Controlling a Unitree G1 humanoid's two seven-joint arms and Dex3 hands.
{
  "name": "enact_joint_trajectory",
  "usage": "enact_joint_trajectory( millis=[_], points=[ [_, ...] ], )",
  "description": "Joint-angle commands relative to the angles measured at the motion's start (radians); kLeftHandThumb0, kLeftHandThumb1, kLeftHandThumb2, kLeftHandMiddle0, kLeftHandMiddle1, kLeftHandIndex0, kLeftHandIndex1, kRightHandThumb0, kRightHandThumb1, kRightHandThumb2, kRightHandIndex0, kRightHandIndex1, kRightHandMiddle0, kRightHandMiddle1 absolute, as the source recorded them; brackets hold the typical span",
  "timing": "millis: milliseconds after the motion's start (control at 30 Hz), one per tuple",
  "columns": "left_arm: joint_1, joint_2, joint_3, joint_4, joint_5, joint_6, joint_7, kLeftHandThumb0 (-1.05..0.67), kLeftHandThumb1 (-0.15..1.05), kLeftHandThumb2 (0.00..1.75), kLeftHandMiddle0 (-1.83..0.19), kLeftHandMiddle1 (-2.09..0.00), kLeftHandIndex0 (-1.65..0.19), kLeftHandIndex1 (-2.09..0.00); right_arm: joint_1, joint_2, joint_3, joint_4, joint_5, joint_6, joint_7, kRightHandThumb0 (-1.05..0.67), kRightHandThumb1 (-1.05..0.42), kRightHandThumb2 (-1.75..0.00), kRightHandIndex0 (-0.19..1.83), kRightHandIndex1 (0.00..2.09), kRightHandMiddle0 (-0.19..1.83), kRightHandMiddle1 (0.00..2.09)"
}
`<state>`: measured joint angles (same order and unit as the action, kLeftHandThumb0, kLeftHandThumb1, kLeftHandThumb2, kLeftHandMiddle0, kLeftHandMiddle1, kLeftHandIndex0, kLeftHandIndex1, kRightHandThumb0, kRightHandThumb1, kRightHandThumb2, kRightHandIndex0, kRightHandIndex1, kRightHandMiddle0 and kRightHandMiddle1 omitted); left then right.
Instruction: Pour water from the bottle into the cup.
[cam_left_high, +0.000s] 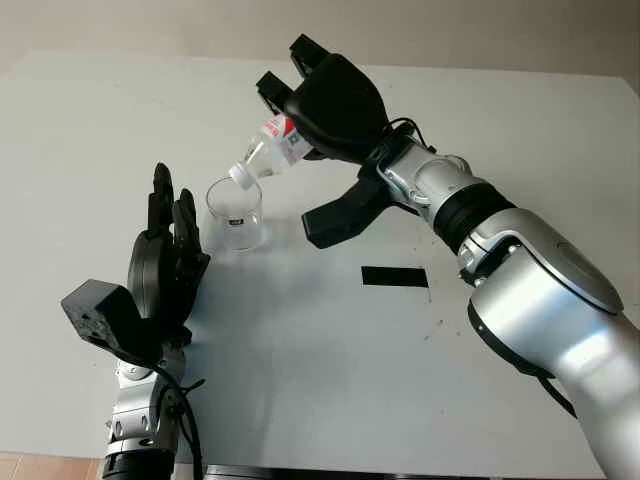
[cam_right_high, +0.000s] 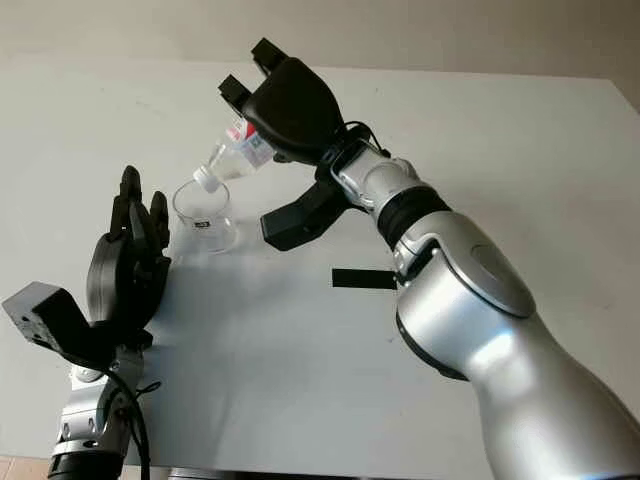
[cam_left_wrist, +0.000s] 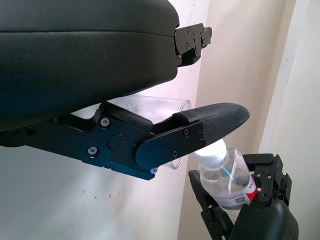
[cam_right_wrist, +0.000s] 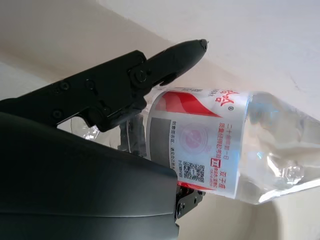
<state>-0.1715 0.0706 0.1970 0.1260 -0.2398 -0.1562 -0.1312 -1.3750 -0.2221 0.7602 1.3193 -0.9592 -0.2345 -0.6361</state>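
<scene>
Left eye view | right hand (cam_left_high: 330, 100) grasps tilted bottle (cam_left_high: 268, 152) over cup (cam_left_high: 234, 213) | left hand (cam_left_high: 165, 265) released beside cup

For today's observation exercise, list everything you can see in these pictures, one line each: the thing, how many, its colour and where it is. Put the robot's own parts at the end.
Bottle: one, clear plastic with a red and white label, tilted neck-down over the cup, held in the right hand.
Cup: one, clear, upright on the table, just to the right of the left hand.
Table: one, white, under everything.
Tape strip: one, black, flat on the table beside the right forearm.
Left hand: one, black, open, standing close beside the cup on its left side.
Right hand: one, black, raised above the table, shut on the bottle.
</scene>
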Motion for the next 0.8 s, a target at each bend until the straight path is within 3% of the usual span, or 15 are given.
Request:
enact_joint_trajectory(
  millis=[0,33,100,167,233,300,433,567,767],
  points=[
    [0.001,0.0,-0.001,0.001,0.002,-0.011,-0.004,-0.76,1.05,0.74,0.11,-0.05,0.16,-0.05,-0.008,0.004,-0.102,-0.014,0.104,-0.028,0.05,-0.32,-1.01,-0.05,1.05,2.09,0.25,1.71],
    [0.001,0.0,-0.001,-0.001,0.002,-0.009,-0.003,-0.76,1.05,0.74,0.11,-0.05,0.16,-0.05,-0.002,0.004,-0.142,-0.019,0.151,-0.042,0.075,-0.25,-1.03,-0.09,1.03,2.09,0.13,1.94],
    [0.003,0.0,-0.001,-0.003,0.0,-0.008,-0.004,-0.76,1.05,0.74,0.11,-0.05,0.16,-0.05,0.013,0.004,-0.229,-0.032,0.252,-0.069,0.129,-0.19,-1.04,-0.17,1.04,2.09,0.13,2.05],
    [0.005,0.001,-0.001,-0.005,0.0,-0.008,-0.004,-0.76,1.05,0.74,0.11,-0.05,0.16,-0.05,0.029,0.007,-0.316,-0.045,0.354,-0.09,0.179,-0.16,-1.0,-0.31,1.16,2.09,0.48,2.09],
    [0.005,0.004,-0.001,-0.005,0.001,-0.007,-0.007,-0.76,1.05,0.74,0.11,-0.05,0.17,-0.05,0.047,0.013,-0.399,-0.064,0.45,-0.094,0.236,-0.2,-0.95,-0.39,1.28,2.09,1.04,2.09],
    [0.004,0.005,0.0,-0.006,0.004,-0.002,-0.002,-0.76,1.05,0.75,0.11,-0.05,0.17,-0.05,0.068,0.013,-0.451,-0.086,0.511,-0.108,0.27,-0.21,-0.93,-0.38,1.32,2.09,1.22,2.09],
    [-0.001,0.01,-0.001,-0.004,0.005,0.0,-0.007,-0.77,1.05,0.74,0.1,-0.05,0.16,-0.06,0.142,0.019,-0.58,-0.162,0.67,-0.092,0.399,-0.21,-0.96,-0.33,1.26,2.09,1.24,2.09],
    [-0.005,0.017,0.0,0.0,-0.002,0.004,-0.022,-0.77,1.05,0.74,0.11,-0.05,0.17,-0.05,0.253,-0.002,-0.628,-0.268,0.722,-0.126,0.442,-0.21,-0.99,-0.27,1.14,2.09,1.17,2.09],
    [-0.008,0.021,-0.003,-0.007,-0.003,0.018,-0.028,-0.77,1.05,0.76,0.12,-0.05,0.18,-0.05,0.483,-0.02,-0.713,-0.553,0.856,-0.059,0.622,-0.21,-1.05,-0.2,1.09,2.09,1.1,2.09]
  ],
)
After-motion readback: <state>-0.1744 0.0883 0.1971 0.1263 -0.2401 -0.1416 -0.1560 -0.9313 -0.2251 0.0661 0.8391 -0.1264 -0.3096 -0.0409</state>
